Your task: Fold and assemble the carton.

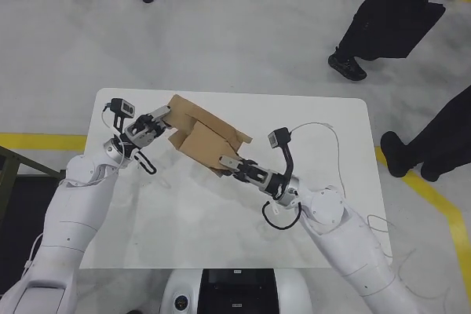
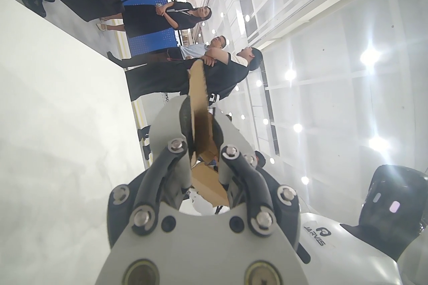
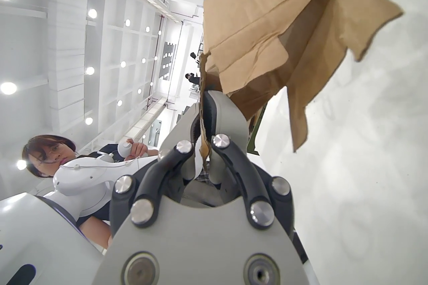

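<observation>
Left fingers (image 2: 167, 122) open around one carton (image 1: 206, 143) edge; right fingers (image 3: 222, 116) pinch another.

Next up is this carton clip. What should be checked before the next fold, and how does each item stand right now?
1. Hold of the left gripper on a carton edge: not shut, opening around the cardboard.
2. Hold of the right gripper on another edge: ok, shut on the cardboard.
3. Carton squared into a box: not ok, panels splayed and flaps loose.
4. Carton over the table, between both arms: ok.
5. Carton resting on the table or lifted off it: lifted off it.
</observation>
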